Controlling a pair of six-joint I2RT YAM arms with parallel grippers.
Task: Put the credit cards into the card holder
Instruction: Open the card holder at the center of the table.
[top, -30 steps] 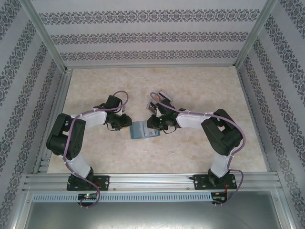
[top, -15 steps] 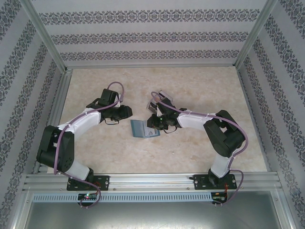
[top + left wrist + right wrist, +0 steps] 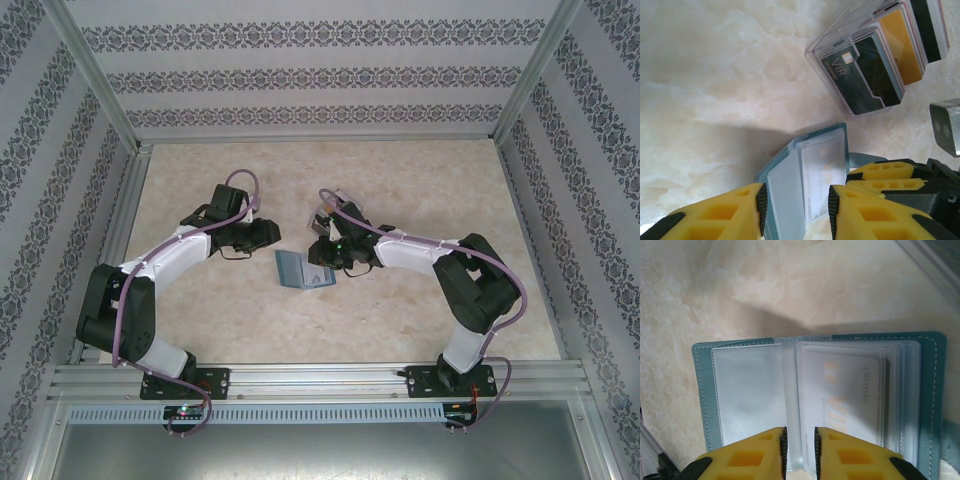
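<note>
- The teal card holder (image 3: 297, 270) lies open on the pale marbled table (image 3: 430, 180), near the middle, between the two arms.
- The right wrist view looks straight down on it: teal cover (image 3: 932, 390) spread flat, clear sleeves (image 3: 747, 390) fanned out, and one pale card (image 3: 845, 395) with faint gold lettering already tucked inside a sleeve.
- The right gripper (image 3: 322, 258) sits at the holder's right edge. Its yellow fingers (image 3: 850, 460) are nearly together, a little above the clear sleeves near the spine (image 3: 800, 455), holding nothing.
- The left gripper (image 3: 266, 232) is beside the holder's far left corner, apart from it. Its fingers (image 3: 740, 210) stand apart with nothing between them, and the holder (image 3: 810, 175) shows on the table below the gap.
- More credit cards (image 3: 865, 75) stand in a clear tray (image 3: 832, 35) beyond the holder: a dark one marked VIP in front, an orange-yellow one (image 3: 902, 45) behind it.
- A second ago the left gripper was down against the holder's left edge; it has since lifted up.
- The holder and the right gripper are almost where they were.
</note>
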